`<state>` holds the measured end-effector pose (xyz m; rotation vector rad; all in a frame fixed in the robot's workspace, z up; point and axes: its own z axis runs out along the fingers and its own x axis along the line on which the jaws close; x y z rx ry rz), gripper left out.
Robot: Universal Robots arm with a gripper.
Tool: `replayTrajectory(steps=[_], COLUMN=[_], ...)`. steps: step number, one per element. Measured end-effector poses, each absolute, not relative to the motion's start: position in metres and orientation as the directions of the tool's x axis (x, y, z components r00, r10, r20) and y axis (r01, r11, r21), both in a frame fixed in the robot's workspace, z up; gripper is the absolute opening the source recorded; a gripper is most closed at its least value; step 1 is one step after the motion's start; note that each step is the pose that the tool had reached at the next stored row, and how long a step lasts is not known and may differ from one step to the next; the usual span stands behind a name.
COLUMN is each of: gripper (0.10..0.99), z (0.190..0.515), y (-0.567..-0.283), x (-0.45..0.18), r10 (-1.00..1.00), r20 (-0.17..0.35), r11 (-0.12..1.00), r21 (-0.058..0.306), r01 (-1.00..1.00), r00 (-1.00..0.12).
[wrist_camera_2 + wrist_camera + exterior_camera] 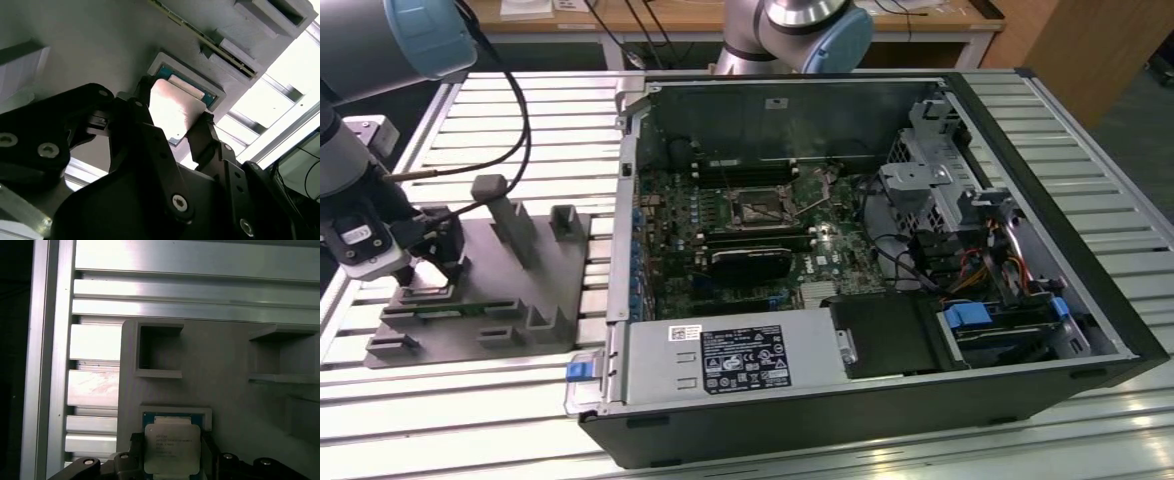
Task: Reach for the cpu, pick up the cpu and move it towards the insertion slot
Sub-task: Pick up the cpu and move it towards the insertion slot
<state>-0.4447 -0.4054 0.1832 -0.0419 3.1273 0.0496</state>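
Observation:
The cpu (172,107) (172,440) is a small silvery square chip with a blue-green rim. It sits between my two black fingers, just over a square pocket (176,412) of the grey fixture block (520,300). My gripper (424,275) (175,100) (171,450) is shut on the cpu, one finger against each opposite edge. The chip's blue-green board shows around its silvery lid, and the chip looks slightly lifted and tilted. The insertion slot (754,208) is a square socket with a shiny frame on the motherboard inside the open case, far off toward the exterior view's right.
The fixture block has upright posts (500,215) and raised pockets close to my gripper. The open computer case (854,250) has tall side walls, cables, a drive cage and a power supply (734,360). Everything rests on a slatted aluminium table (480,400). A second arm's base (794,35) stands behind the case.

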Motion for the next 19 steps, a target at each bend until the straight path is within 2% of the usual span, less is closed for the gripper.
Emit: replayTrajectory(steps=[5,19], gripper=[0.541,0.541], z=[0.187,0.229], y=[-0.405,-0.405], x=[-0.445,-0.445], r10=[-0.027,-0.027], r20=[-0.014,-0.016], r11=[0.999,0.999], r21=[0.032,0.032], r01=[-0.027,-0.027], r00=[-1.0,-1.0])
